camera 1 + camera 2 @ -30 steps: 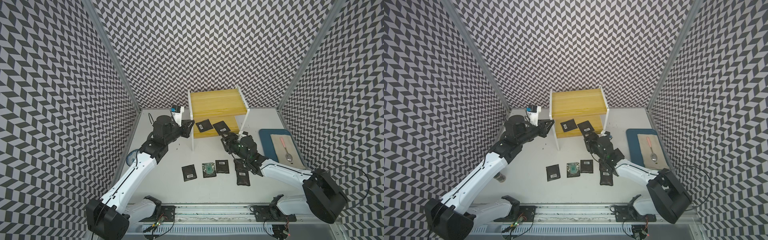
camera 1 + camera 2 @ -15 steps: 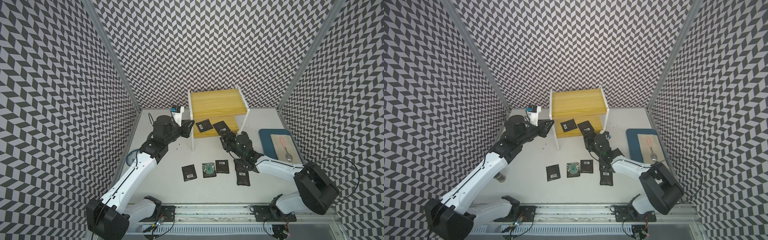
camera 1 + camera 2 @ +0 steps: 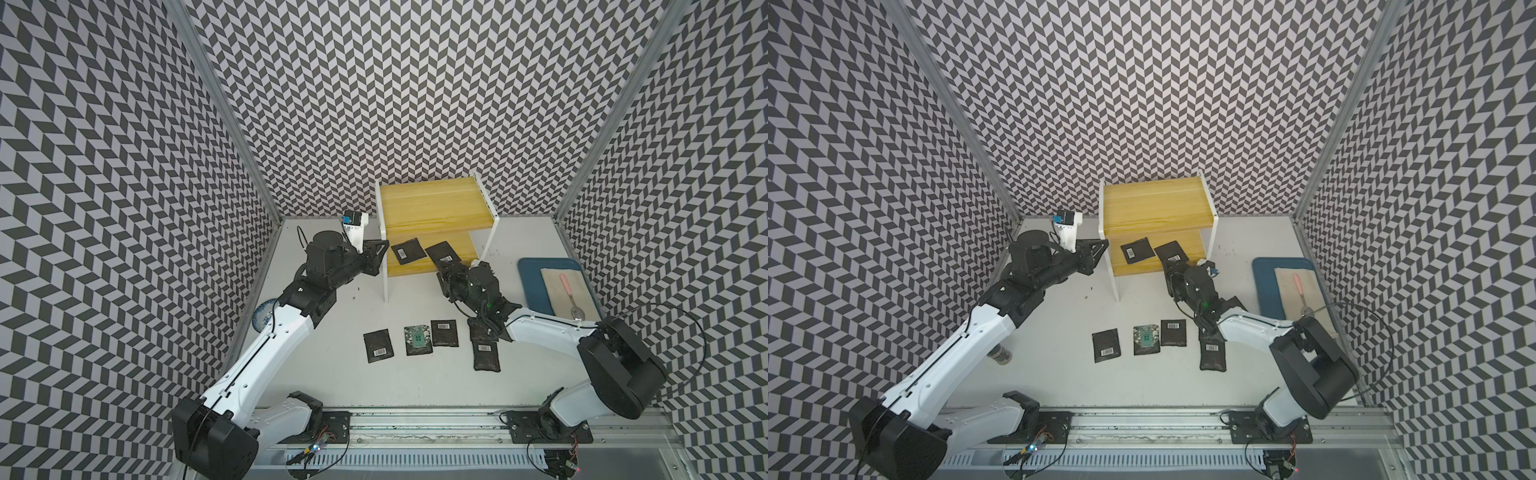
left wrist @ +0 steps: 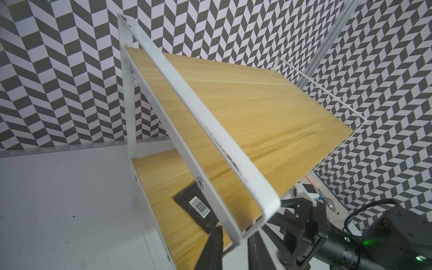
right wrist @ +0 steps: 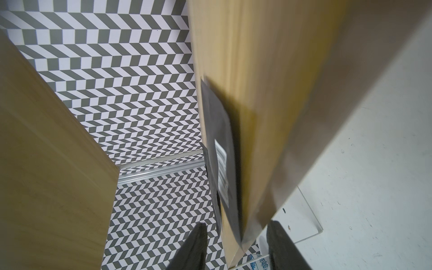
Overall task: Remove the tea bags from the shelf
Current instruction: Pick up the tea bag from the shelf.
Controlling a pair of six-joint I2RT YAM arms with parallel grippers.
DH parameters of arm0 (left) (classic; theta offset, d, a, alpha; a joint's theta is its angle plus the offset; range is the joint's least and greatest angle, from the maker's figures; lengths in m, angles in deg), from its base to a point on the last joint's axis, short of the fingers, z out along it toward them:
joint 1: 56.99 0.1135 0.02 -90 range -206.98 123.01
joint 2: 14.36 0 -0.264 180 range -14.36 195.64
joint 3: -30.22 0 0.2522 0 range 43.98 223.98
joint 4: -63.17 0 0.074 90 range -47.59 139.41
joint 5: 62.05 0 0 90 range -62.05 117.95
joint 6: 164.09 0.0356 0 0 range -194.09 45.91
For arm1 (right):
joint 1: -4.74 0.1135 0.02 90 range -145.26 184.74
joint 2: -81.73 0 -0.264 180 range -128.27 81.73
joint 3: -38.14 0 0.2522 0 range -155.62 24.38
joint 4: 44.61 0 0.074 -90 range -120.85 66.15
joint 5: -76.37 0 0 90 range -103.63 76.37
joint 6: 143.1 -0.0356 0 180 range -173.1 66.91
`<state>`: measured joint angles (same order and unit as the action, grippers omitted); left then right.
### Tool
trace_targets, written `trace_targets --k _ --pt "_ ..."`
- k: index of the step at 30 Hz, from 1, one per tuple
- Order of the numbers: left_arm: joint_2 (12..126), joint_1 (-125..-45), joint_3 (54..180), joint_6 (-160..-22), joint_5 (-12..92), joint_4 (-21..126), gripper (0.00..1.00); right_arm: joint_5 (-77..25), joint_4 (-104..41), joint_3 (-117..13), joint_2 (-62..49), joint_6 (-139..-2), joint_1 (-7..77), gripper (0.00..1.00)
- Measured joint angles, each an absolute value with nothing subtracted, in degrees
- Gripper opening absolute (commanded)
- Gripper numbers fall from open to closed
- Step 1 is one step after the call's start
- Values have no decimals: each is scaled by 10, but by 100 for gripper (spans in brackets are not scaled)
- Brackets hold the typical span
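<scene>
The shelf (image 3: 432,208) stands at the back, with yellow boards and a white frame. Two black tea bags lie on its lower board: one (image 3: 408,250) flat, the other (image 3: 443,252) overhanging the front edge. My left gripper (image 3: 380,249) is shut on the shelf's white front frame bar (image 4: 210,131), its fingers on either side of the corner (image 4: 236,236). My right gripper (image 3: 448,272) is open, its fingers straddling the overhanging tea bag (image 5: 219,140) and the board edge (image 5: 236,231) with gaps on both sides. Several more tea bags (image 3: 378,345) lie on the table, one green-patterned (image 3: 417,340).
A blue tray (image 3: 528,282) with a beige mat and a spoon (image 3: 569,291) sits at the right. A blue-patterned dish (image 3: 264,313) lies partly under my left arm. One tea bag (image 3: 485,355) lies by my right forearm, another half under it.
My right wrist has edged closer to the lower board and its jaws have narrowed around the overhanging tea bag. The left arm has not moved.
</scene>
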<state>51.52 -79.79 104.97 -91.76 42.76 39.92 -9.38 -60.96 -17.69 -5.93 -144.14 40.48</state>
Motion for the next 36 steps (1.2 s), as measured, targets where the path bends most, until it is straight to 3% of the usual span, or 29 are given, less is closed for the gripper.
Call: trace_targets --k 6,18,36 --pt "515 -798 1050 -918 428 399 21 -95 -614 -178 -64 -1442 400 41" --pt "515 -798 1050 -917 427 399 21 -89 -645 -169 -78 -1454 395 15" --pt "515 -801 1050 -917 440 399 21 -91 -650 -144 -53 -1446 395 3"
